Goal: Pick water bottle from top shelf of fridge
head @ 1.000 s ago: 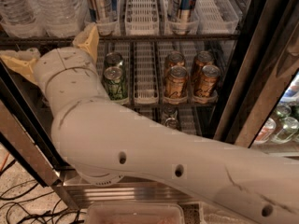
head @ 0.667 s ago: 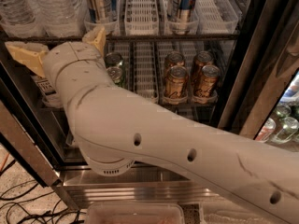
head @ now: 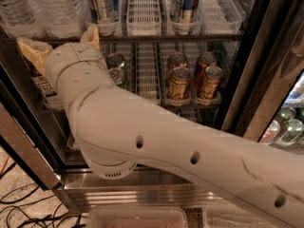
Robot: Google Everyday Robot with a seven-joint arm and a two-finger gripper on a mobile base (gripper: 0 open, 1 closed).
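Observation:
Two clear ribbed water bottles (head: 57,8) stand side by side at the left end of the top shelf (head: 166,38), a dark rack with white slotted lane trays (head: 142,8), inside the fridge (head: 266,80). Their caps are out of view above the frame. My gripper (head: 57,36) is open, its tan fingers (head: 31,51) spread wide and pointing into the fridge. It sits just below and in front of the shelf rail, under the two bottles and holding nothing. My pale arm crosses the frame from the lower right.
Tall slim cans (head: 185,4) stand in trays on the top shelf. The second shelf holds green cans (head: 116,68), gold cans (head: 178,82) and a labelled bottle (head: 45,87) behind my wrist. Below are the stainless base (head: 156,189), floor cables (head: 19,208) and a clear tub (head: 137,217).
My arm has reached slightly further in. The open gripper is still just under the top shelf rail, below the water bottles.

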